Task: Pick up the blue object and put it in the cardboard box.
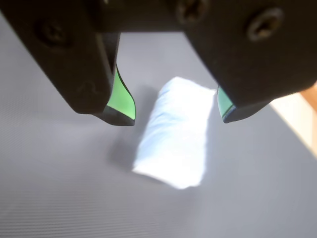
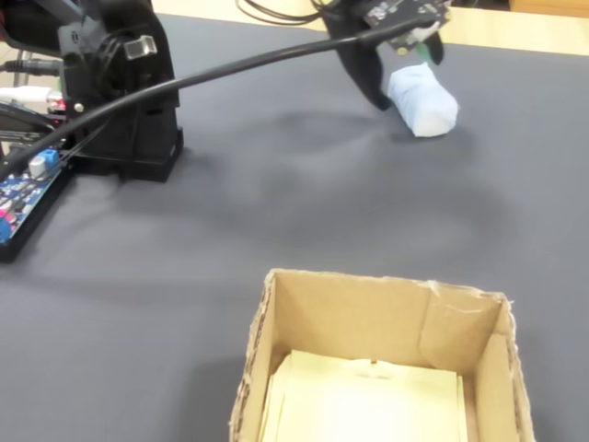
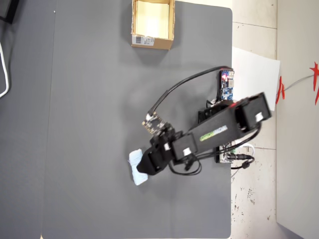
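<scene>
While your tool (image 1: 176, 116) hung over the dark grey worktop (image 1: 59, 188), its two jaws stood apart, one on either side of the blue object (image 1: 173, 134), as the wrist view showed. Neither green-lined tip touched the object there; the tip at 9 o'clock of it stood clear by a visible gap, and the tip at 3 o'clock stood just beside its upper edge. You had nothing clamped.

The blue object lay flat on the worktop, a pale oblong bundle. By the overhead view it (image 3: 136, 163) sat at about 7 o'clock of the picture's centre, partly covered by the tool's (image 3: 141, 168) black housing. By the fixed view it (image 2: 423, 103) rested at about 1 o'clock, with the tool (image 2: 405, 57) just above it.

The cardboard box (image 3: 152, 42) stood well apart from the object, at 12 o'clock in the overhead view, against the worktop's edge, a white label on its side. Its (image 2: 368, 318) pale yellowish inside showed at 6 o'clock in the fixed view.
</scene>
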Robot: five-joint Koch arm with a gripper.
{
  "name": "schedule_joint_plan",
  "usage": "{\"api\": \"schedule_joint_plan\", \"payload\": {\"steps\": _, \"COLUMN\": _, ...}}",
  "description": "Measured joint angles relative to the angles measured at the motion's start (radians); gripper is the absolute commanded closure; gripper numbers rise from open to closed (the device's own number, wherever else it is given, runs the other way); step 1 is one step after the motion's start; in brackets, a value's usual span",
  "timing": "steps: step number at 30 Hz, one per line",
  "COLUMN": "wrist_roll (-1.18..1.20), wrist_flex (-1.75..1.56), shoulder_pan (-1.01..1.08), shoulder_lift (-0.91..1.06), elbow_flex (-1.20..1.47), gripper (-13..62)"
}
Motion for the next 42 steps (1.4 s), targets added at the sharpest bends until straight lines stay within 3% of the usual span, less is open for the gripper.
{"api": "schedule_joint_plan", "payload": {"steps": 13, "wrist_roll": -0.002, "wrist_flex": 0.021, "shoulder_pan": 0.000, "shoulder_lift": -0.276, "elbow_flex": -0.160, "gripper": 17.1}}
{"api": "schedule_joint_plan", "payload": {"steps": 16, "wrist_roll": -0.002, "wrist_flex": 0.029, "shoulder_pan": -0.002, "shoulder_lift": -0.293, "elbow_flex": -0.169, "gripper": 23.8}}
{"api": "schedule_joint_plan", "payload": {"steps": 20, "wrist_roll": -0.006, "wrist_flex": 0.018, "shoulder_pan": 0.003, "shoulder_lift": -0.298, "elbow_flex": -0.172, "gripper": 42.7}}
{"api": "schedule_joint_plan", "payload": {"steps": 24, "wrist_roll": -0.020, "wrist_flex": -0.028, "shoulder_pan": 0.014, "shoulder_lift": -0.275, "elbow_flex": -0.153, "gripper": 43.5}}
{"api": "schedule_joint_plan", "payload": {"steps": 30, "wrist_roll": -0.018, "wrist_flex": -0.133, "shoulder_pan": 0.071, "shoulder_lift": -0.179, "elbow_flex": -0.071, "gripper": 43.5}}
{"api": "schedule_joint_plan", "payload": {"steps": 42, "wrist_roll": -0.018, "wrist_flex": -0.451, "shoulder_pan": 0.334, "shoulder_lift": 0.270, "elbow_flex": 0.325, "gripper": 43.5}}
